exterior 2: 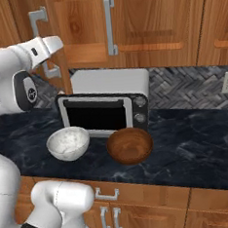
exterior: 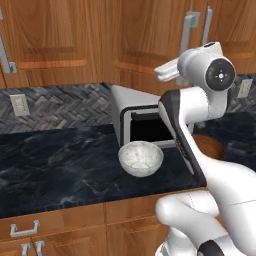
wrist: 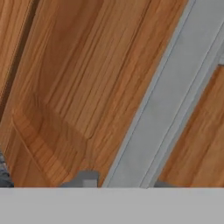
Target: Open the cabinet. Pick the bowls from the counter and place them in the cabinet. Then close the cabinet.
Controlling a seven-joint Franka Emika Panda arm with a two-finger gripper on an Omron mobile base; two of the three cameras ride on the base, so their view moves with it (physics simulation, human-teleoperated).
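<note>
Up close, tool (wrist: 118,186) at cabinet handle (wrist: 168,105)

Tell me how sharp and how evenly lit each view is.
Left base view: soft, even light, faint shadow under the white bowl on the counter. Right base view: the same flat light, the brown bowl fairly crisp. Hand view: very close, the cabinet wood and its silver handle blurred.

on the counter (exterior 2: 196,143) the two bowls (exterior 2: 68,143) (exterior 2: 130,145) sat side by side just before the toaster oven (exterior 2: 105,104), which stood against the back wall, with the cabinet (exterior 2: 142,20) above and drawers (exterior 2: 108,194) below.
</note>
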